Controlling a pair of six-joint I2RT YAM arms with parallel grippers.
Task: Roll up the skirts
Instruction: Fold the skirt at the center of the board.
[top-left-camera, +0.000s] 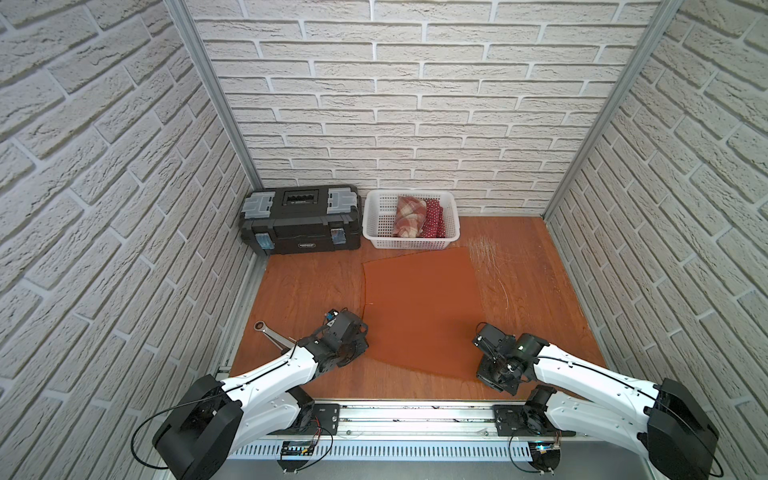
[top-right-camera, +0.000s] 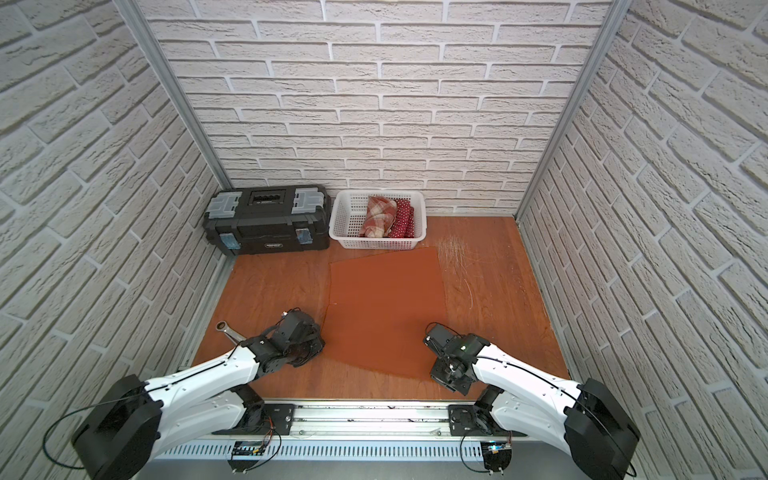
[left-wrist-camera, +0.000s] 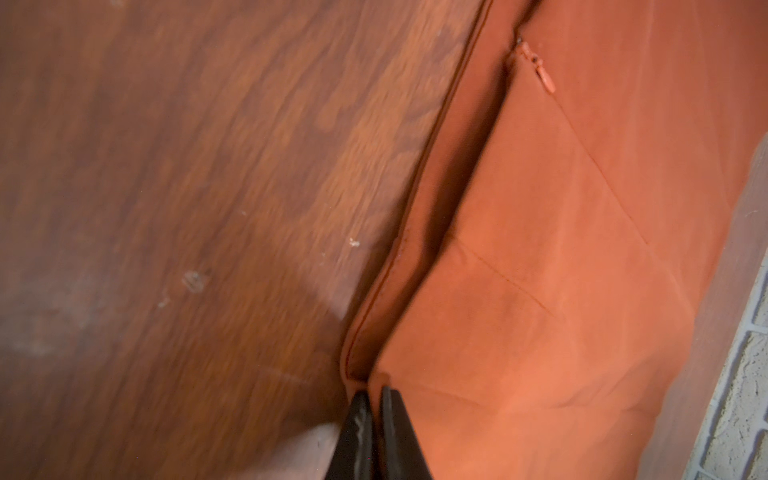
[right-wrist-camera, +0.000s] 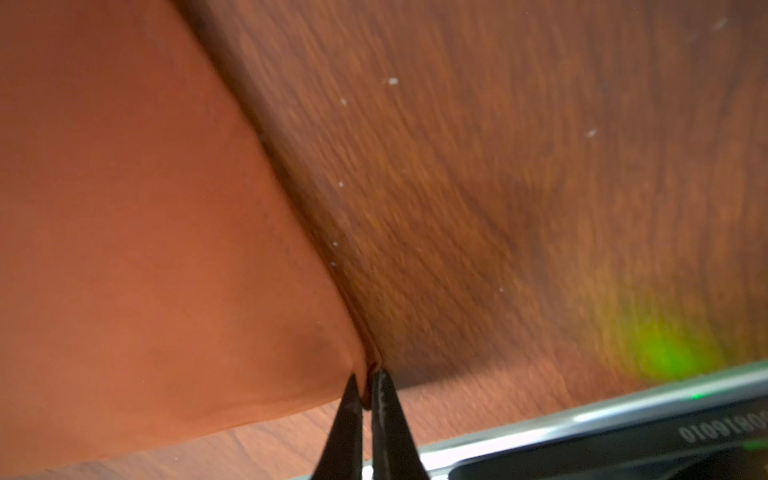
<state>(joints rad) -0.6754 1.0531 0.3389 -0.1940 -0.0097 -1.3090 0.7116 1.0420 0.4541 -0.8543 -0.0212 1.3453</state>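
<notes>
The plain rust-orange skirt (top-left-camera: 419, 307) (top-right-camera: 384, 307) lies spread flat on the wooden table in both top views. My left gripper (left-wrist-camera: 375, 390) is shut on the skirt's near left corner, with a fold of cloth (left-wrist-camera: 540, 249) pinched between the black fingers. A zip pull (left-wrist-camera: 544, 75) shows farther along that side. My right gripper (right-wrist-camera: 365, 380) is shut on the skirt's near right corner (right-wrist-camera: 166, 249). In both top views the wrists hide the fingertips. The plaid skirt (top-left-camera: 409, 216) (top-right-camera: 378, 216) and the polka-dot skirt (top-left-camera: 434, 220) (top-right-camera: 403, 220) lie rolled in the white basket (top-left-camera: 374, 224) (top-right-camera: 343, 224).
A black toolbox (top-left-camera: 299, 224) stands at the back left beside the basket. A metal wrench (top-left-camera: 270, 332) lies on the table left of my left arm. Brick-pattern walls close three sides, and a metal rail (top-left-camera: 415, 413) runs along the front edge.
</notes>
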